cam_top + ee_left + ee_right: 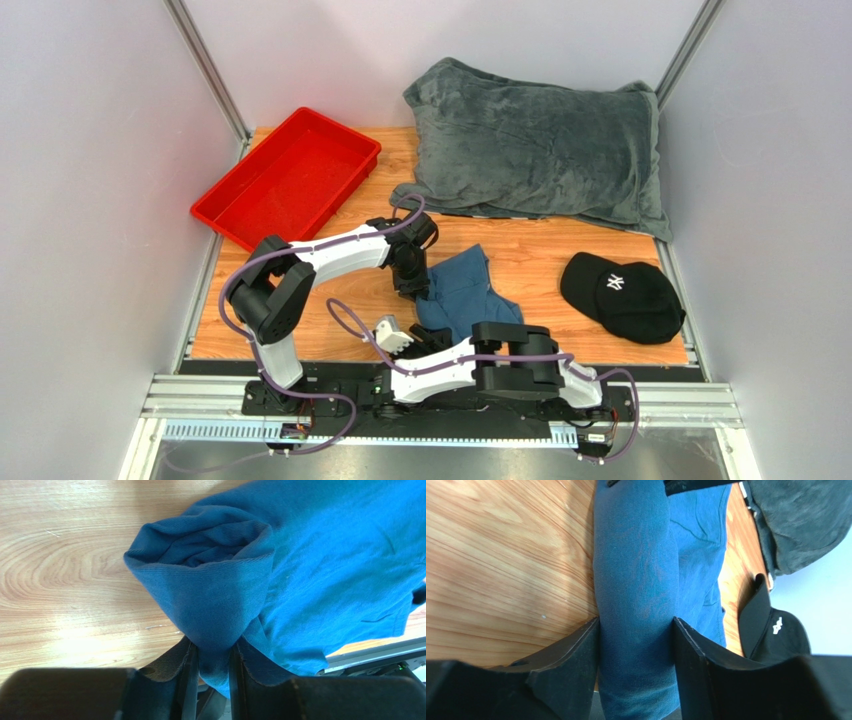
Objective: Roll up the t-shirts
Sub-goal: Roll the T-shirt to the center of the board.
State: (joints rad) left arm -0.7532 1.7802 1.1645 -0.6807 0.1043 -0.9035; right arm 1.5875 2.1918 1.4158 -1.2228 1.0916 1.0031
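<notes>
Left fingers [186,685] nearly closed, pinching a rolled end of the teal-blue t-shirt [215,595], right fingers [571,665] set wider, clamping the roll from both sides, shirt lying mid-front on the wooden worktop [65,570], black cap [783,630] and grey blanket [806,520] beyond

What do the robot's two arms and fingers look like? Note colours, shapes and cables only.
Both arms pair white link shells with chunky black joint housings: left arm, right arm. A thin purple cable loops loosely along each. The fingers are matte black, flat, tapering wedges.
</notes>
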